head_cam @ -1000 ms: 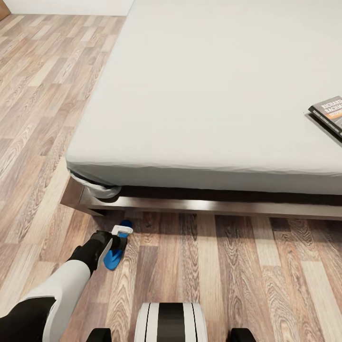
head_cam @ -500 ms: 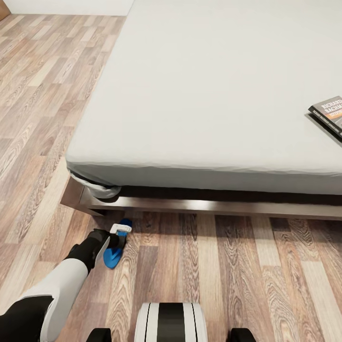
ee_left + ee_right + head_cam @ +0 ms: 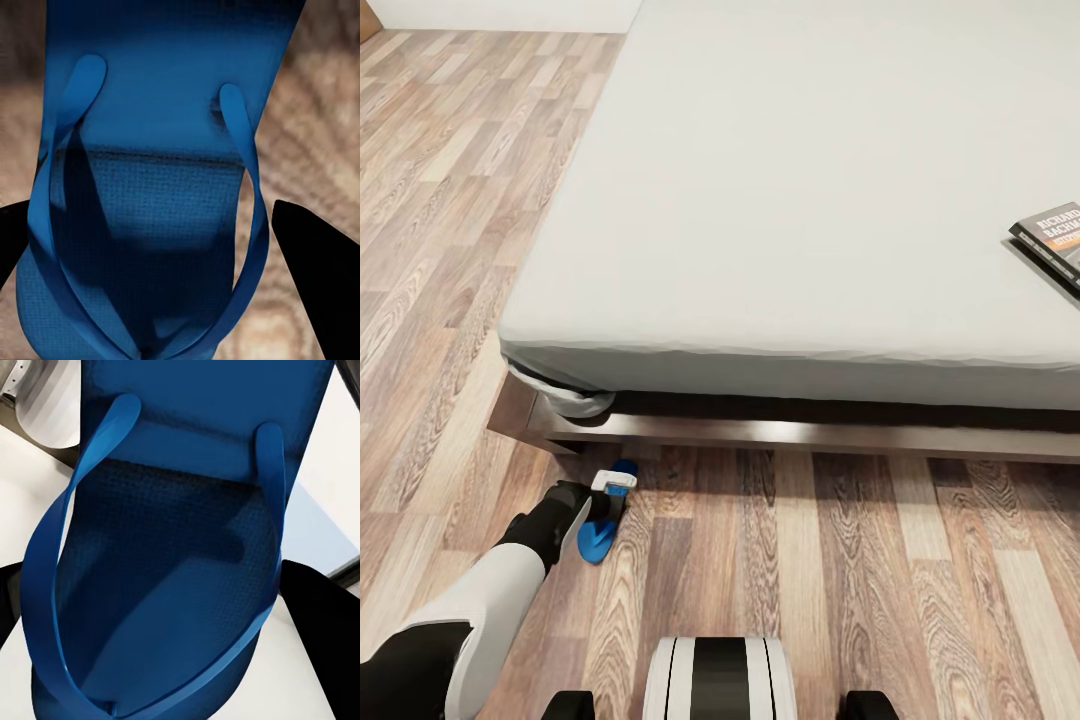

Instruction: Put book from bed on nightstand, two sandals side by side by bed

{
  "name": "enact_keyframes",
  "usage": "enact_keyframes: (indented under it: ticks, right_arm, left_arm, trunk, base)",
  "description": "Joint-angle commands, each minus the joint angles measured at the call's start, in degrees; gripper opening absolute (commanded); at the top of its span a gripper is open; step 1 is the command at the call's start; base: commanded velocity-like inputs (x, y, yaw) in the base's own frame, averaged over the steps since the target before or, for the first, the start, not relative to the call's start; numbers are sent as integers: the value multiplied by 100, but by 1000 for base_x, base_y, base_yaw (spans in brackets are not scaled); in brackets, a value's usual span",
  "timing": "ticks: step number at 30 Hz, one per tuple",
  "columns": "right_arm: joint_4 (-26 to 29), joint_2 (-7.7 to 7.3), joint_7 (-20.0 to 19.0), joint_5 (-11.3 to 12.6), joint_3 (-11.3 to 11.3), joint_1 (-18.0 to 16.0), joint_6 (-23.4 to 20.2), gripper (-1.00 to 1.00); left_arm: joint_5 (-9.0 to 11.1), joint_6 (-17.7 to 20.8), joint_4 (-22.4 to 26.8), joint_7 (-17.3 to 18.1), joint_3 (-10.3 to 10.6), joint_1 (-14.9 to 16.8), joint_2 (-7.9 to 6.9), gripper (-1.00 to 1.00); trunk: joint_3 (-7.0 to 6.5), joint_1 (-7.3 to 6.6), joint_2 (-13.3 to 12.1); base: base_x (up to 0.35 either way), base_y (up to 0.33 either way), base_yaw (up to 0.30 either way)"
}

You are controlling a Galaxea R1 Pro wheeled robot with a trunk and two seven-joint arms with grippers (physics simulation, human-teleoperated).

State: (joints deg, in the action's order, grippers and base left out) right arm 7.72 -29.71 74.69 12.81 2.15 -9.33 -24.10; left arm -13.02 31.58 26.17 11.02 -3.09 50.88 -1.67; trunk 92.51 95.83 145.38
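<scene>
Head view: one blue sandal (image 3: 600,530) lies on the wood floor (image 3: 860,560), just in front of the bed's near left corner, and the left gripper (image 3: 607,500) is down right on top of it. The bed (image 3: 790,240) takes up most of the picture, grey mattress on a dark frame, and the book (image 3: 1055,238) sits on the mattress way over at the right edge, well apart from the sandal.

Left wrist view is super close: the sandal (image 3: 157,217) with its straps meeting in a V, wood grain behind it, and the two black fingers (image 3: 319,292) sitting on either side of the sole. There's floor visible between the finger on that side and the sandal's edge, but the claw is closed on the straps, holding the sandal.

Right wrist view has a second sandal (image 3: 165,592) right up against the camera, strap loop and textured footbed, with white and pale blue surfaces behind it. A dark finger (image 3: 319,645) shows at the sandal's edge. The sandal sits between the fingers, but honestly I can't tell if the right claw is clamped on it or not.
</scene>
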Motion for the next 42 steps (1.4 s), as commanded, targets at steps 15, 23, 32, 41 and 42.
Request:
enact_keyframes:
  ticks: [15,23,32,41,42]
  right_arm:
    - [10,0,18,-15,22,1,-60,-100]
    - [10,8,18,-15,22,1,-60,-100]
    - [10,9,16,-15,22,1,-60,-100]
    - [10,9,16,-15,22,1,-60,-100]
    - [10,9,15,-15,22,1,-60,-100]
  left_arm:
    - [-60,18,17,26,-36,1,2,-100]
    - [-59,17,49,30,-36,1,0,-100]
    - [-60,16,54,32,-39,1,0,-100]
    - [-60,15,53,35,-40,1,0,-100]
    - [-60,15,53,36,-38,1,0,-100]
  trunk:
    - [114,12,8]
    - [114,12,8]
    - [114,12,8]
    - [158,17,11]
    - [180,20,12]
  base:
    - [0,0,0]
    - [0,0,0]
    - [0,0,0]
    - [0,0,0]
    - [0,0,0]
